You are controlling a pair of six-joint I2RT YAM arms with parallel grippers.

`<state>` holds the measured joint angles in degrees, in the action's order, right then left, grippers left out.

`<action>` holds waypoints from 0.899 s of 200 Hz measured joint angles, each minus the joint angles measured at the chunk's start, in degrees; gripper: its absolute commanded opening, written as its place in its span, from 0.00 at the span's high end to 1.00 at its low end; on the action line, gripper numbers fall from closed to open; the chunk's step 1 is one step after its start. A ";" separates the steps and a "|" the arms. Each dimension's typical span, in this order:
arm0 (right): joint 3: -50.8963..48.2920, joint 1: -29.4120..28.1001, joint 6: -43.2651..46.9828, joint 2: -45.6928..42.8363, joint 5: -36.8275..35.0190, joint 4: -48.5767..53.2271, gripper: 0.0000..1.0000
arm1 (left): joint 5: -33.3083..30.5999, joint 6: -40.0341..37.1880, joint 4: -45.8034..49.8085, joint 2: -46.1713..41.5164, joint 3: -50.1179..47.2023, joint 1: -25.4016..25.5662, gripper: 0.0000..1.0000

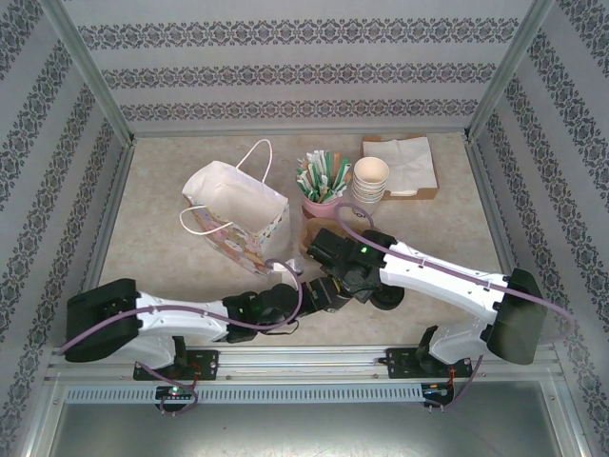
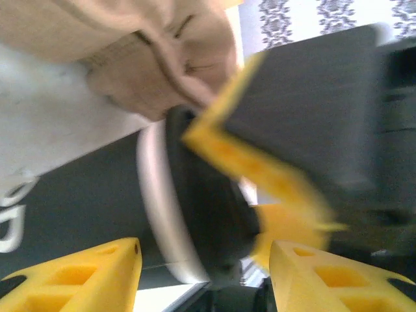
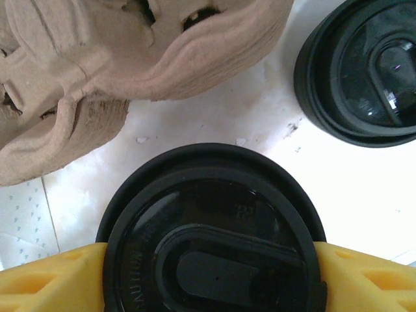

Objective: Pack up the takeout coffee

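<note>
Gripping the coffee (image 3: 211, 240) just under its black lid, the right gripper (image 3: 208, 286) had a yellow finger pressed to each side of the cup. The coffee sat near the middle of the table's near edge, just short of the pulp carrier (image 3: 97, 71); whether it rested on the table or hung clear could not be told. The left gripper (image 2: 205, 279) stood about half open right beside it, holding nothing, its fingers pointing at the cup's side.

The likeliest trouble was crowding: the two grippers were almost touching, so a careless move by either could knock the cup or pop its lid. The hole looked barely wider than the cup, so an off-centre descent could catch the pulp wall and tip the light carrier. A second black lid (image 3: 364, 71) lay close by and could be bumped.

What the carrier's holes held was not visible. The white bag (image 1: 233, 214) stood toward the left, its inside hidden. Toward the far edge, a pink cup (image 1: 322, 202) held straws (image 1: 324, 173), cream cups (image 1: 369, 181) were nested in a stack, and a tray (image 1: 419, 193) held napkins (image 1: 404, 157).
</note>
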<state>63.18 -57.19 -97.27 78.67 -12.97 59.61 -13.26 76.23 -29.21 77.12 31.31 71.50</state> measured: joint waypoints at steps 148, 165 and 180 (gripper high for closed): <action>-1.07 0.37 1.29 -0.42 1.90 -3.91 0.23 | -0.98 -0.76 -6.05 2.40 -5.18 0.00 0.44; -0.81 0.35 1.57 -0.42 1.90 -3.61 0.22 | -0.96 -0.42 -8.44 3.04 -6.05 0.00 0.44; -0.15 0.35 1.73 -0.42 1.88 -3.15 0.21 | -1.01 -0.31 -8.59 3.28 -6.60 0.00 0.44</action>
<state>63.02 -56.84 -95.55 78.26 -11.09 56.47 -14.26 75.92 -37.80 80.40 24.71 71.50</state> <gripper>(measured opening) 0.781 0.559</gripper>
